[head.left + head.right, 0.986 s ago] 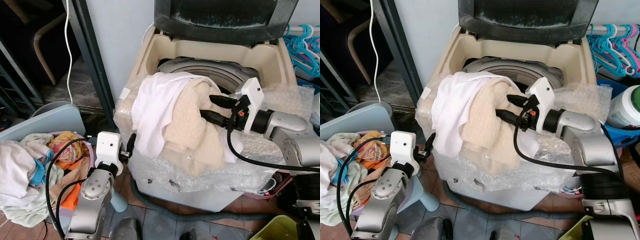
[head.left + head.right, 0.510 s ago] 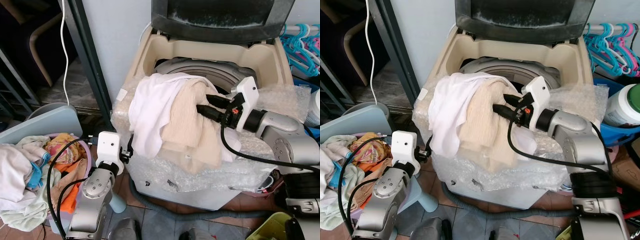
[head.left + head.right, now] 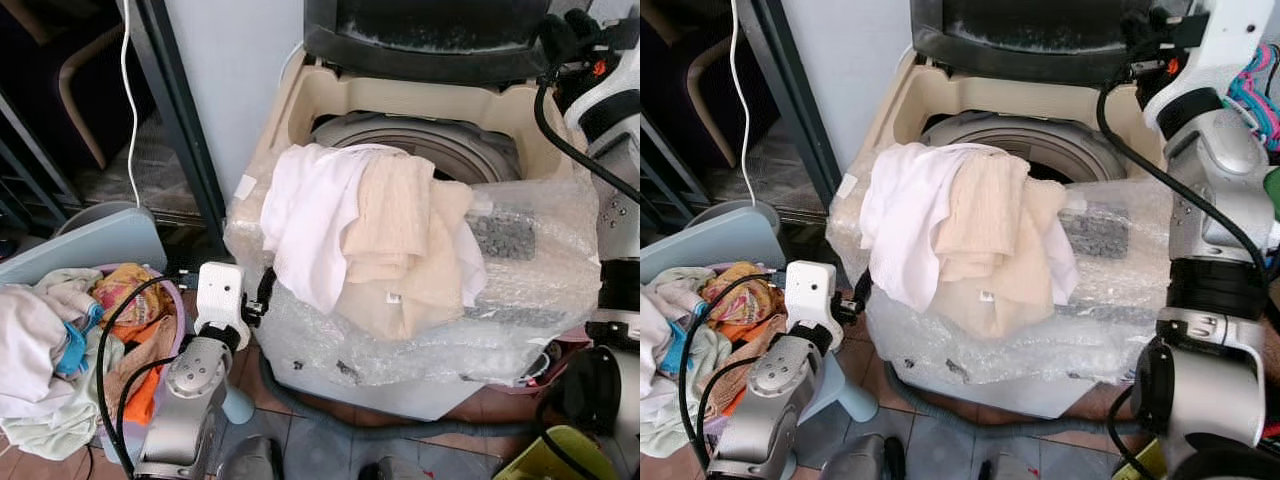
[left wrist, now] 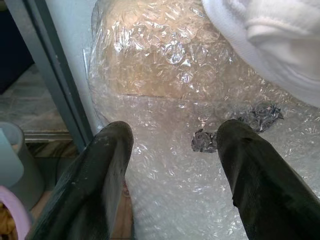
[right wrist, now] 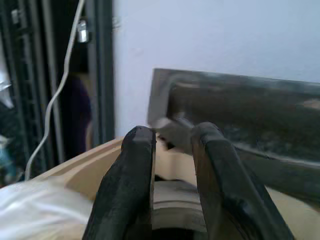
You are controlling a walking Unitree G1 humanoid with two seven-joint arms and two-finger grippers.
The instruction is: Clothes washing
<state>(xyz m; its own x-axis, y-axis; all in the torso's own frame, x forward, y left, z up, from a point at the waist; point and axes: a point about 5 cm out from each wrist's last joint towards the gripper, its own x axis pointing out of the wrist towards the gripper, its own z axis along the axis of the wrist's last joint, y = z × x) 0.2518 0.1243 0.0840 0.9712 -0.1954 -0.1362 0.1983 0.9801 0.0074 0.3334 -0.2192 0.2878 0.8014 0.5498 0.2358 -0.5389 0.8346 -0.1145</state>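
A basket of mixed laundry is being kept at the far left. The left gripper is being held low beside the washer, fingers spread wide and empty. The clothes are being left draped over the washer's front rim, nearer this arm. The right gripper is being held high by the lid, fingers almost together, empty.

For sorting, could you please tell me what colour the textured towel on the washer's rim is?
Pale beige textured towel, clearest in the left eye view.
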